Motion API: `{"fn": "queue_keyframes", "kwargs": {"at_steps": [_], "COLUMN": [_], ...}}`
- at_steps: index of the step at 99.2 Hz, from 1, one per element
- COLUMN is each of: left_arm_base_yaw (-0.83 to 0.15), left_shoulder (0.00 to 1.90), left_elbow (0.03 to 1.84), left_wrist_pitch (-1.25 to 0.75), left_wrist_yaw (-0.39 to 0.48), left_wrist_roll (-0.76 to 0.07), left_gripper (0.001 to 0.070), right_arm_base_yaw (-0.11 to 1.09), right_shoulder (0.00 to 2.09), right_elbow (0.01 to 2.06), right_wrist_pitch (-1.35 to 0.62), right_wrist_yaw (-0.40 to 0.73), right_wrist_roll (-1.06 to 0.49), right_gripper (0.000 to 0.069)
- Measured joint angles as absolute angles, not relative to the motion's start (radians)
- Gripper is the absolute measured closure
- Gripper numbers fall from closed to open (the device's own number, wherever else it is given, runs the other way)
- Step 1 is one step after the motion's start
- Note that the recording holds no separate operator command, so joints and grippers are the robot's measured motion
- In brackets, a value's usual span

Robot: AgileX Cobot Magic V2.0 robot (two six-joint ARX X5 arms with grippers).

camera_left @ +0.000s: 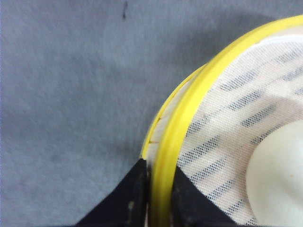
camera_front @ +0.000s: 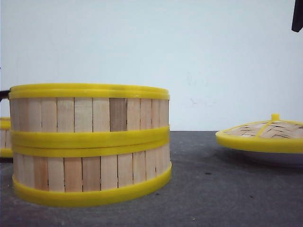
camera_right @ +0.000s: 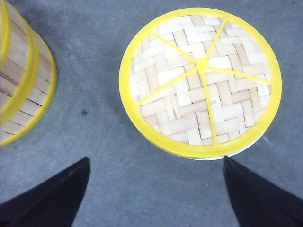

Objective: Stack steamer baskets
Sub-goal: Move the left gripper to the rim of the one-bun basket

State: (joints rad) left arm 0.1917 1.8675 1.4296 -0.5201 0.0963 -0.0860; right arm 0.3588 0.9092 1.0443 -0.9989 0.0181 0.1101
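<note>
Two steamer baskets stand stacked at the left-centre of the grey table: the upper basket (camera_front: 90, 111) rests on the lower basket (camera_front: 90, 172), their yellow rims touching. A third steamer basket (camera_front: 4, 137) peeks in at the far left edge, behind the stack. My left gripper (camera_left: 158, 166) is shut on the third basket's top rim (camera_left: 189, 109), one finger inside and one outside; it shows as a dark tip (camera_front: 4, 94) in the front view. White mesh cloth (camera_left: 236, 109) lines that basket. My right gripper (camera_right: 156, 159) hangs open over bare table, just short of the lid.
The domed woven lid (camera_front: 265, 132) (camera_right: 201, 80) with yellow rim lies on a white plate (camera_front: 279, 160) at the right. The basket stack (camera_right: 19, 85) shows at the edge of the right wrist view. A pale round object (camera_left: 279, 179) sits inside the gripped basket. A white wall stands behind.
</note>
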Motion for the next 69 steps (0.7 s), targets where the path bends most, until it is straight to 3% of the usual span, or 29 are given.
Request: {"fn": "queue_keyframes", "kwargs": {"at_steps": [27,54,69], "left_arm_base_yaw": [0.198,0.198,0.185], "left_shoulder": [1.868,1.868,1.867], "left_elbow": [1.633,1.807,1.885], "left_wrist_pitch": [-0.667,-0.844,-0.950], "left_wrist_yaw": [0.115,0.225,0.244], "left_wrist_roll": [-0.067,-0.040,-0.013], "left_gripper": [0.0681,0.0681,0.0681], "right_arm_base_yaw": [0.359,0.359,0.359], "right_shoulder": [0.909,0.909,0.909], "right_elbow": [1.044,1.044,1.044], "right_wrist_pitch": [-0.999,-0.997,-0.982], "right_wrist_yaw": [-0.001,-0.001,-0.001], "right_wrist_roll": [0.112,0.112,0.112], "right_gripper": [0.0135,0.0135,0.0135]}}
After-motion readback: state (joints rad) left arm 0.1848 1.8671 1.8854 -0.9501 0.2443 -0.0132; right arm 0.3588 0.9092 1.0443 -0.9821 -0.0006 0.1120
